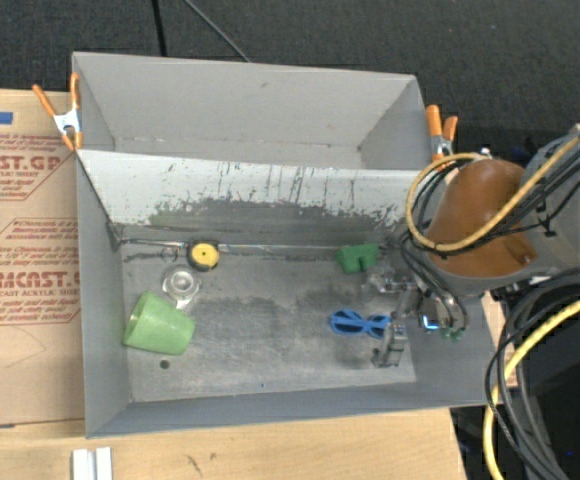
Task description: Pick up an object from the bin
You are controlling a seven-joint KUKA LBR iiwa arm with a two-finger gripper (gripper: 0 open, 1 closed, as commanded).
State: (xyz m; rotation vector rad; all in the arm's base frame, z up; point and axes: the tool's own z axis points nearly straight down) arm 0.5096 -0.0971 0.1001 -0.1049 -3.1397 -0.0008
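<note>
The grey bin point(270, 318) is sparsely strewn. The jaws sit low beside a blue clip-like thing point(353, 322) at right, probably lining up. I cannot tell how far they are open.

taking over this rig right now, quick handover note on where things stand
Gripper: low at the right side of the bin, right beside a blue piece; whether it grips anything cannot be told.
Things: small green block by the back wall, yellow disc and clear round piece further left, green cup on its side at the left.
Done: arm is down in the bin.
Left: nothing is lifted yet; grasp one thing, likely the blue piece, and lift it out.
</note>
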